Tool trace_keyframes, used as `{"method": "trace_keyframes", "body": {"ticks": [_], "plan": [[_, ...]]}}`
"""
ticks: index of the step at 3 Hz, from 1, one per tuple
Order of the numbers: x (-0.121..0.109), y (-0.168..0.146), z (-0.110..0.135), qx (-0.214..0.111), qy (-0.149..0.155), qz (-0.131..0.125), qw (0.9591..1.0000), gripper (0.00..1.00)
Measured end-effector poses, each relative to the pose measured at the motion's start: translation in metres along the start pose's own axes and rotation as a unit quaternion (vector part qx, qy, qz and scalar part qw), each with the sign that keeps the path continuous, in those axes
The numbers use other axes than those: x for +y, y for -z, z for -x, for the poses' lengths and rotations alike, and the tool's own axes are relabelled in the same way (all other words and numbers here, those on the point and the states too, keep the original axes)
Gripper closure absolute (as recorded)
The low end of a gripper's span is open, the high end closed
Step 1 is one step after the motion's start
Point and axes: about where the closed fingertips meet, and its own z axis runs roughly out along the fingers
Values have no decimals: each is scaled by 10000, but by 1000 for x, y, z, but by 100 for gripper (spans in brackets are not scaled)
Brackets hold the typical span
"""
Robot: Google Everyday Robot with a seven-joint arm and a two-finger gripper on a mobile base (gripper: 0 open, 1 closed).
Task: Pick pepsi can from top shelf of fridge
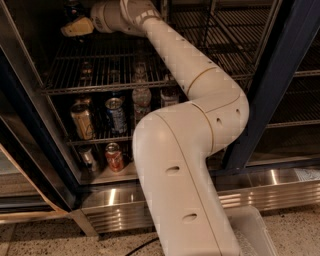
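Observation:
My gripper (76,26) is deep inside the fridge (30,130), at the upper left, just above the top shelf (100,67), a grey wire rack. My white arm reaches up to it from the lower middle of the view. A dark rounded shape (73,8) sits at the frame's top edge right above the gripper. I cannot tell whether it is the pepsi can or whether the gripper touches it. A blue can with red and white markings shows on the rack below.
On the rack below stand a gold can (82,120), a blue can with a red-and-white logo (116,115) and a clear bottle (141,101). Lower down are an orange-red can (114,157) and a silver can (89,158). The dark blue door frame (265,85) stands right of the arm.

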Motion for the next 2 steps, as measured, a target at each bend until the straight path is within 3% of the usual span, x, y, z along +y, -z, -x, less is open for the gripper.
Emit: {"method": "trace_keyframes", "body": {"ticks": [2], "plan": [[-6, 0, -1, -4, 146, 116, 9998, 0]]}}
